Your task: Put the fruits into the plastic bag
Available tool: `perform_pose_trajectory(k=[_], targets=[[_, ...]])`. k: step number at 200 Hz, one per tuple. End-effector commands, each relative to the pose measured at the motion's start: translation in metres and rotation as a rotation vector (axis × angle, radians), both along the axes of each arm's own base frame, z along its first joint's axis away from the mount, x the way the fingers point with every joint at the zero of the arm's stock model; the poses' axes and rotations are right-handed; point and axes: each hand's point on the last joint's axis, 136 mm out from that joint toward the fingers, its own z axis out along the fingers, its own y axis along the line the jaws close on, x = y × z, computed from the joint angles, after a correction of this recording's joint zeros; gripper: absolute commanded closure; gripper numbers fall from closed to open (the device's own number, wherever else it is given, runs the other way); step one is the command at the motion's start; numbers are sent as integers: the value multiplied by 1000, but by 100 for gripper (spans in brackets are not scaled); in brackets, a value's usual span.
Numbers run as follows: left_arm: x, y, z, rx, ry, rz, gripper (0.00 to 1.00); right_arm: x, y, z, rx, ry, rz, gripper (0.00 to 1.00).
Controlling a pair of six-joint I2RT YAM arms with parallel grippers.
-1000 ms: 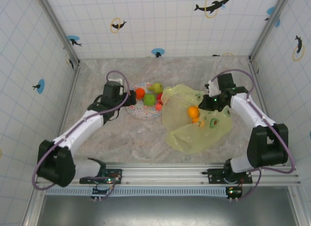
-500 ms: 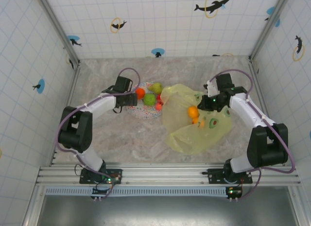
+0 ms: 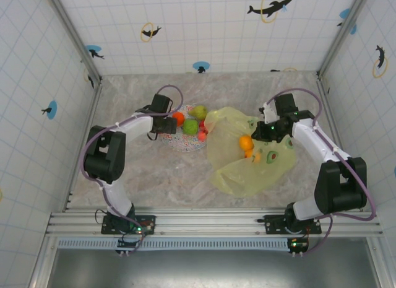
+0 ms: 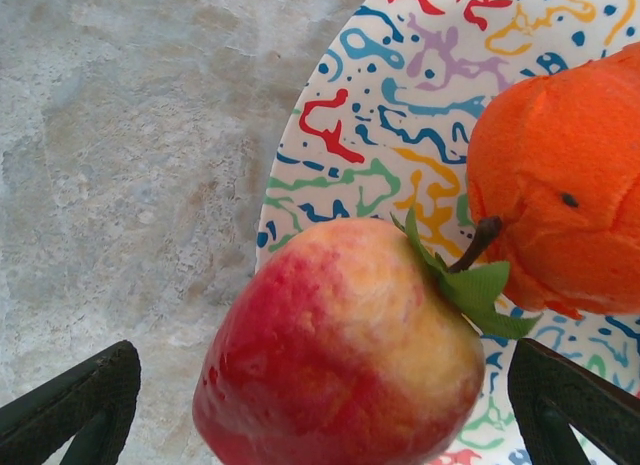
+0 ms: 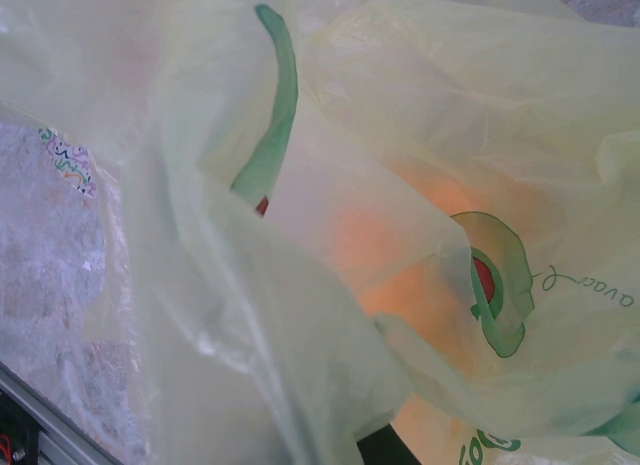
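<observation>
Two dark fingers point(image 4: 80, 405) of left gripper point(image 4: 322, 360) spread wide at bottom corners of left wrist view. Glossy red-yellow apple point(image 4: 300, 385) sits between them, clear of both, on left rim of round squiggle-patterned plate point(image 4: 340, 135). Dimpled orange fruit point(image 4: 565, 185) at right edge. Top view: crinkly translucent plastic bag point(image 3: 241, 173) right of plate, two oranges point(image 3: 246, 142) inside. Right gripper point(image 3: 271, 130) at bag's upper right; grip cannot be told.

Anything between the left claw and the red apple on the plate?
Nothing visible. The red apple sits on the plate, framed by the fingers of the open left claw; the orange crowds its stem side.
</observation>
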Motion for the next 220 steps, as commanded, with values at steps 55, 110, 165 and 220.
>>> perform_pose_trajectory(k=[55,110,165,220], targets=[[9,-4,-10,-12,37,-37,9,4,1,2,-5,-25,10,100],[8,-9,-15,-49,52,-36,15,3,1,2,-8,-24,9,100],[5,-6,-4,-62,20,-10,30,4,1,0,-7,-19,9,100],[2,-4,13,-80,-21,16,34,3,0,0,-10,-19,6,100]])
